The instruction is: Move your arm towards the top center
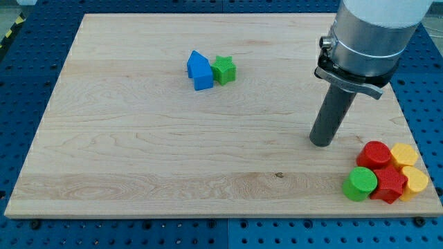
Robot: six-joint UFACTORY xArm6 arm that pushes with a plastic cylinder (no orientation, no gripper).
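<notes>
My tip point(320, 143) rests on the desk point(138, 152) at the right, with no jaws to report. The top centre lies at ten o'clock; slide there, passing right of the green star point(224, 70) touching the blue block point(199, 70).

A broad silver-grey metal cylinder point(367, 31) carries a black clamp collar with a small screw point(326, 43). Below it runs a straight dark rod, ending at my tip point(320, 143).
</notes>
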